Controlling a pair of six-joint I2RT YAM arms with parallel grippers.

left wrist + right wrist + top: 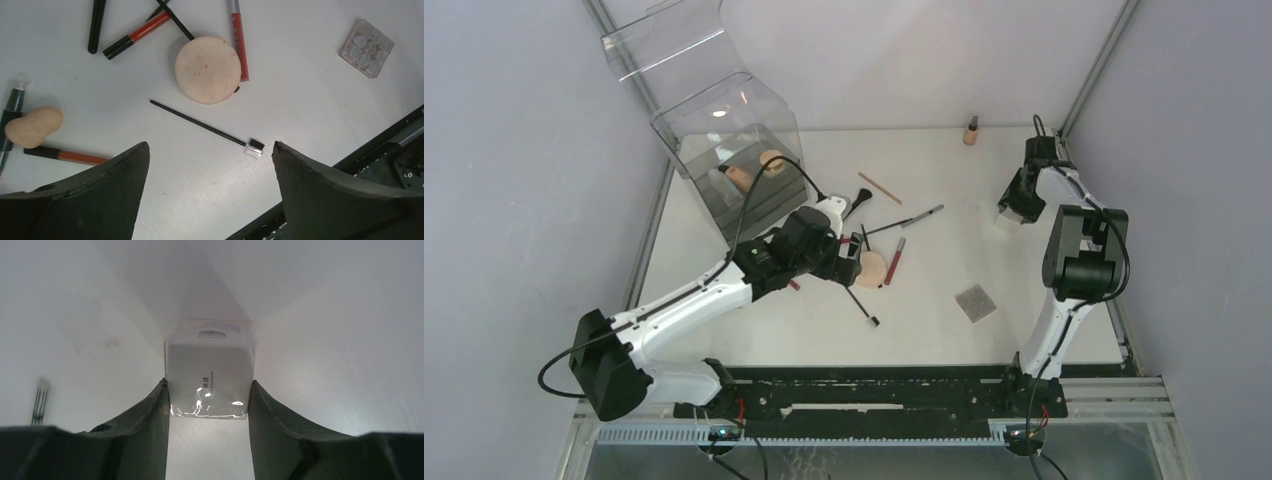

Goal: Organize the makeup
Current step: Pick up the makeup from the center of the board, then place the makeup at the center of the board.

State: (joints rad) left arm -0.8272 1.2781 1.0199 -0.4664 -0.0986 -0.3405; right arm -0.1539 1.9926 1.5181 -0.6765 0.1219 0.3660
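the left gripper [210, 146] hangs wide open and empty, the thin black brush [200, 122] at its 12 o'clock, flat enough that the tips may skid off it, while farther off, at the table's [924, 345] 2 o'clock, the right gripper [208, 383] pinches the white cube box [210, 357] — its glossy wrap may slip.

Clear plastic organizer [754, 110] sits on table's [824, 340] far-left corner. Black slotted rail [874, 395] runs along table's near edge.
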